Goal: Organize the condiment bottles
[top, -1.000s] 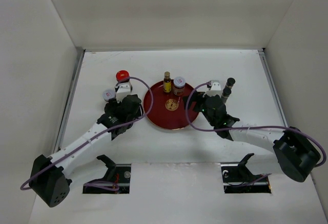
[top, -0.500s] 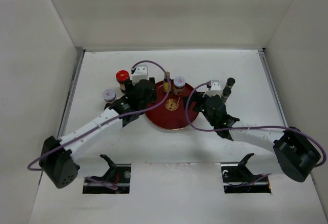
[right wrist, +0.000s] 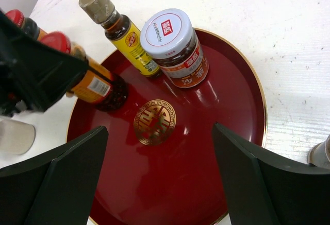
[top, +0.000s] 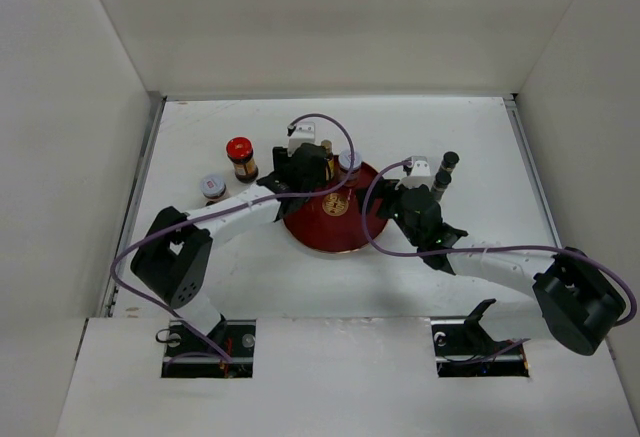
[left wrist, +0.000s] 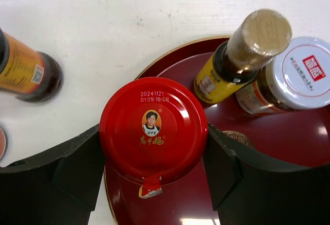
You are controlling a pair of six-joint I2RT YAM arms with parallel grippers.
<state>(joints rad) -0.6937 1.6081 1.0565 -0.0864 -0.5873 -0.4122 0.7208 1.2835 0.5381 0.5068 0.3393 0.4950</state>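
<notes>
Left end effector [left wrist: 153, 132] is clamping the red-capped jar [left wrist: 153, 117] by its top, at the left edge of the tray [right wrist: 237, 96] — glass, probably heavy and slick, best taken just below the cap — right end effector [right wrist: 160, 184] is hovering wide open.

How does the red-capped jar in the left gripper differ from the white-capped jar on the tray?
Cap: the red-capped jar has a red lid, the white-capped jar a white one with a red logo. Label: orange on the red-capped jar, red on the white-capped jar. State: the left gripper clamps the red-capped jar; the white-capped jar stands free. Shared: dark contents, both within the rim of the red tray.
</notes>
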